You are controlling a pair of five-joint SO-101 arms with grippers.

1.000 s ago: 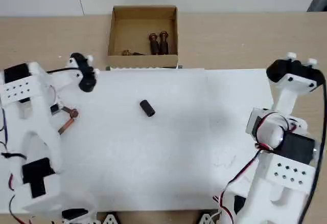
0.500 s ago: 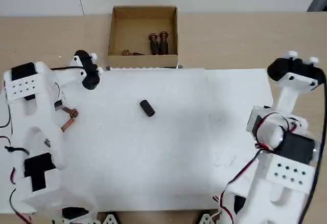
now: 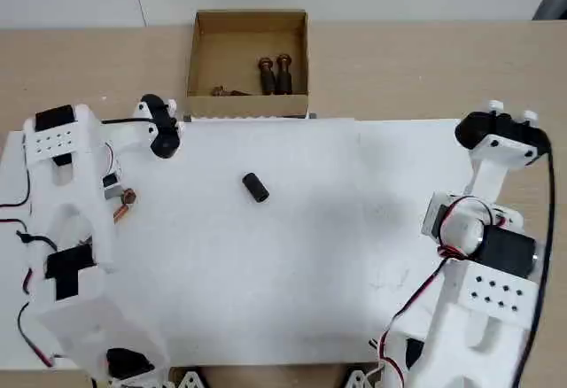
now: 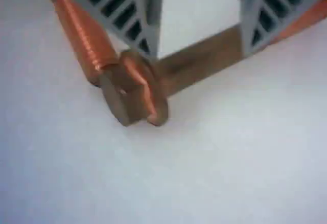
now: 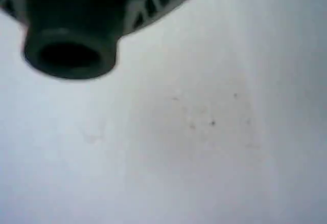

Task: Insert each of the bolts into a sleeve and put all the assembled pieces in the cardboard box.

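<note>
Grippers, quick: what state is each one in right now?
Left gripper: open, fingers above a bolt.
Right gripper: closed, holding a sleeve.

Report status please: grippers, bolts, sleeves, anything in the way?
Left gripper open over two bolts. Right gripper shut on one sleeve. Second sleeve loose mid-table. No obstacle toward cardboard box.
</note>
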